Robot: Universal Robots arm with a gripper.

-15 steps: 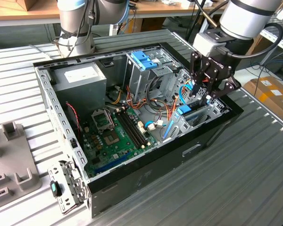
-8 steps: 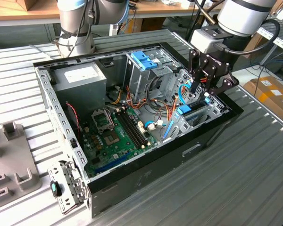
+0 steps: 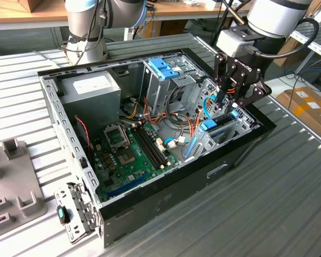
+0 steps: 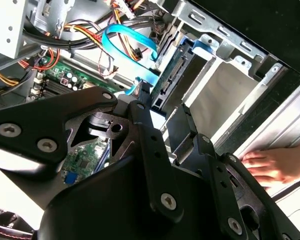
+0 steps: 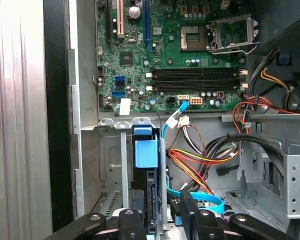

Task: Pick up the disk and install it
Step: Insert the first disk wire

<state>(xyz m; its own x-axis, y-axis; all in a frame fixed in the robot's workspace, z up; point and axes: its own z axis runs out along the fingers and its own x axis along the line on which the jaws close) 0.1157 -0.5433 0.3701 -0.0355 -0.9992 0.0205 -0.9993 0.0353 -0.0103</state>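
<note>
As the disk [image 5: 150,192] stands slotted, the hand [image 5: 160,207] straddles it, fingers apart.

- The arm [image 3: 275,16] is a rounded tube, glossy silver-grey.
- A pale grey boxy block [image 3: 232,38] caps its wrist.
- A black cable [image 3: 316,33] loops alongside.
- The tool [image 3: 228,101] is matt black, built of flat, angular links.
- Silver round-headed screws [image 4: 169,201] stud those links.

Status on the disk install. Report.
Gripper low over the drive bay, jaws open. Disk on edge in the bay, close by the jaws. Person's hand rests outside the case wall; blue cable beside the disk.
</note>
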